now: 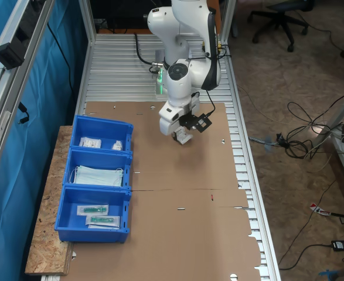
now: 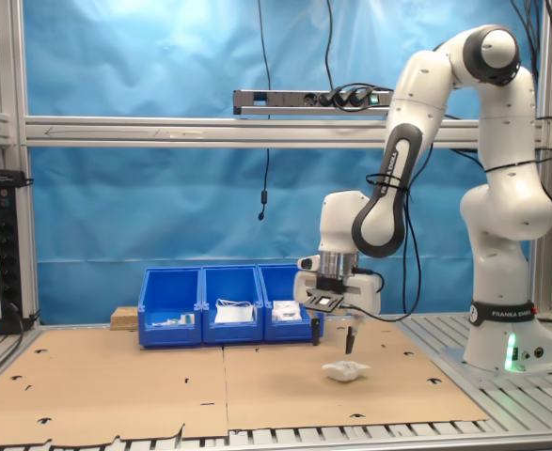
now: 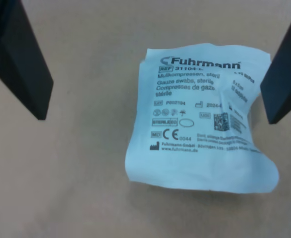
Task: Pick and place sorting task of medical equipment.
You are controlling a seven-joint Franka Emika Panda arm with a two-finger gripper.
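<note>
- One arm (image 2: pixel 501 188) holds its claw (image 2: pixel 333 340) above the cardboard (image 2: pixel 163 385), fingers (image 3: pixel 21 64) spread wide, gripping nothing.
- Three blue bins (image 1: pixel 101 175) sit in a row well apart from the claw: two small packets, one stack of masks, two clear packets.
- One white packet (image 3: pixel 204 119) lies flat just under the claw, nearer one finger.

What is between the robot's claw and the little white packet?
Nothing. In the second exterior view the open gripper hangs above the white packet with only air between. The wrist view shows the packet on bare cardboard.
</note>
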